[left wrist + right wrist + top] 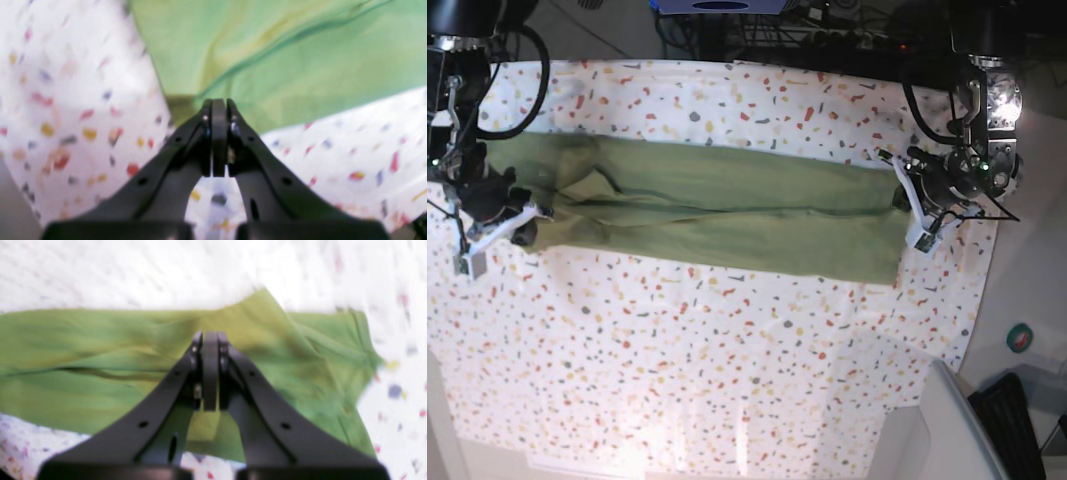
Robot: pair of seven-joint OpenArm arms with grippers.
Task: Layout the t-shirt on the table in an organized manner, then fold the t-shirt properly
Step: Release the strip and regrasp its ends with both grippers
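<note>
The olive-green t-shirt (717,215) lies pulled out into a long band across the speckled table (677,340). At the band's right end in the base view, my left gripper (904,200) is shut on the shirt's edge; in the left wrist view the closed left gripper (219,101) meets a corner of the t-shirt (283,66), and creases run out from it. My right gripper (527,215) is at the band's left end. The right wrist view shows the right gripper (210,335) shut on a raised fold of the t-shirt (83,340).
The speckled cloth hangs over the table's right edge (982,290). A grey bin wall (947,420) stands at the lower right, with a small teal round thing (1021,338) on the floor beyond. Cables and equipment (827,25) line the far side.
</note>
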